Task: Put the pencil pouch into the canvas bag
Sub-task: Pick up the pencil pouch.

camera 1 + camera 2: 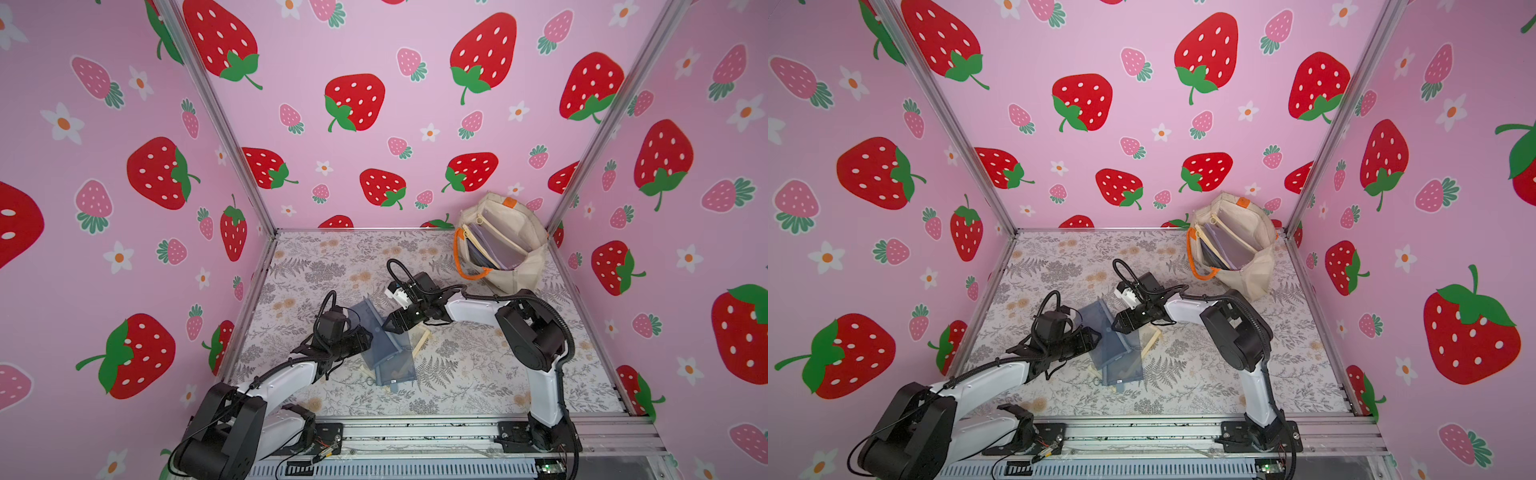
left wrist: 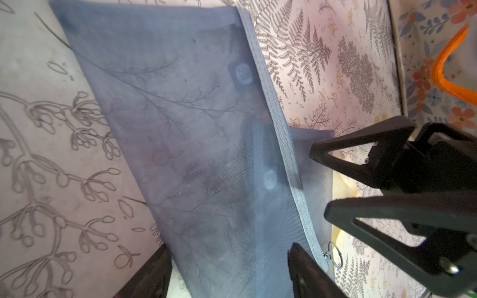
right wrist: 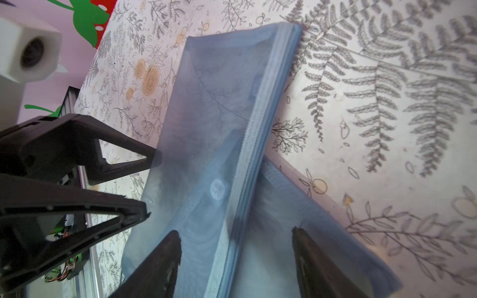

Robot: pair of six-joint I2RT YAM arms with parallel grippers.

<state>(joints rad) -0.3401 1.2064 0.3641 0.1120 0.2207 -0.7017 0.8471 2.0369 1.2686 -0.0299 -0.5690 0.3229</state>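
**Both hands at the blue pouch, bag open far right**

Nearest me sit the left arm's base [image 1: 330, 437] and the rail [image 1: 415, 432] along the near edge. Beyond them, mid tabletop [image 1: 478, 374], the pencil pouch [image 1: 365, 311], blue mesh, lies askew over a second blue pouch [image 1: 395, 370] and a cream-edged pouch [image 1: 422, 338]. My read: propped on that pile, it offers a raised edge to grab.

Left hand [image 1: 368, 336] comes at it from the left, right hand [image 1: 390, 324] from the right, tips nearly facing. Two hands on one floppy flat thing, likely so it doesn't fold on the lift.

Canvas bag [image 1: 530, 274] stands in the far right corner, well apart from the pouch. Mouth up and spread, orange handle [image 1: 459, 257] flopped toward the arms. Other pouches already stand inside. Open like that, it should take a drop from above.

Top views give layout only; the hands hide the contact.

Left wrist view: left hand's fingers [image 2: 307, 273] wide apart, mesh passing between them, one over the zip edge [image 2: 271, 116], beside a ring pull [image 2: 334, 254].

Right wrist view: its fingers [image 3: 317, 263] equally wide, straddling the same zip edge, second blue pouch beneath.

Fingers spread on both. Neither is grasping the pouch yet, merely around it.
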